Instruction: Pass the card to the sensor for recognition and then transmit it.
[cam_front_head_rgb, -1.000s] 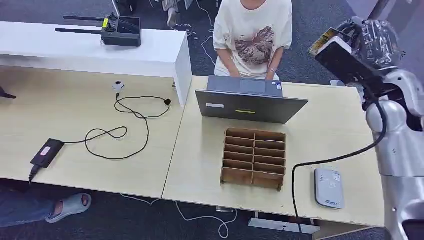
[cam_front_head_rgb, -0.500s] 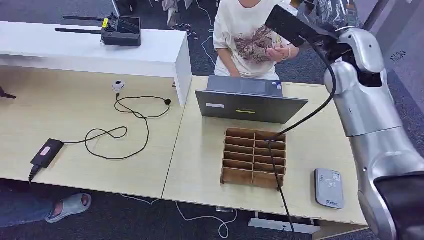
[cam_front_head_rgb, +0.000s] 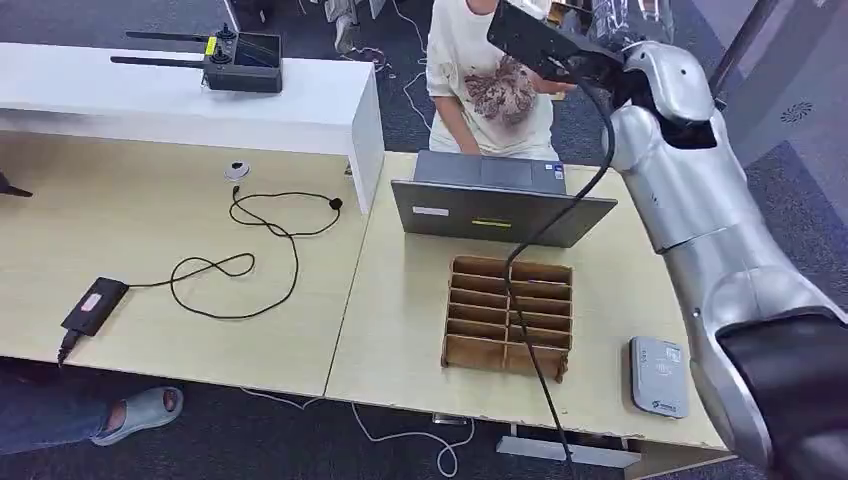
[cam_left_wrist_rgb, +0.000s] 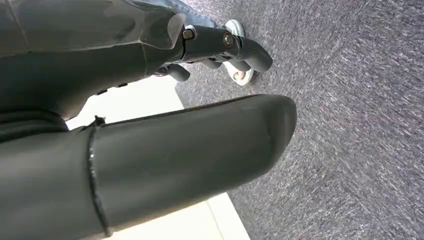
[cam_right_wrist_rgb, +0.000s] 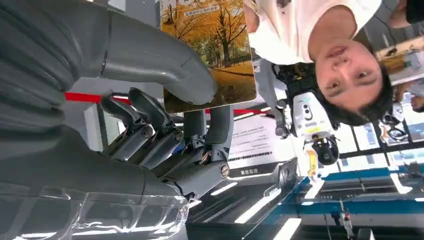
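Note:
My right hand (cam_front_head_rgb: 625, 20) is raised high at the far side of the table, in front of a seated person (cam_front_head_rgb: 490, 80). It pinches a card (cam_right_wrist_rgb: 210, 50) printed with autumn trees between the thumb (cam_right_wrist_rgb: 165, 60) and the darker fingers (cam_right_wrist_rgb: 150, 125). The person's hand (cam_right_wrist_rgb: 250, 17) is at the card's far edge. The sensor, a grey card reader (cam_front_head_rgb: 659, 375), lies flat near the table's front right corner, far from the card. My left hand (cam_left_wrist_rgb: 220, 42) hangs beside the table over the carpet, holding nothing.
An open laptop (cam_front_head_rgb: 495, 205) stands between me and the person. A cardboard slot organizer (cam_front_head_rgb: 510, 315) sits mid-table, with my arm's black cable (cam_front_head_rgb: 540, 260) hanging over it. A power adapter (cam_front_head_rgb: 95, 305) and a looped cord (cam_front_head_rgb: 240, 265) lie at left. A white bench (cam_front_head_rgb: 300, 100) carries a controller (cam_front_head_rgb: 240, 60).
My right arm has swung left and farther out toward the person, carrying the card. The person's hand has come up to meet it.

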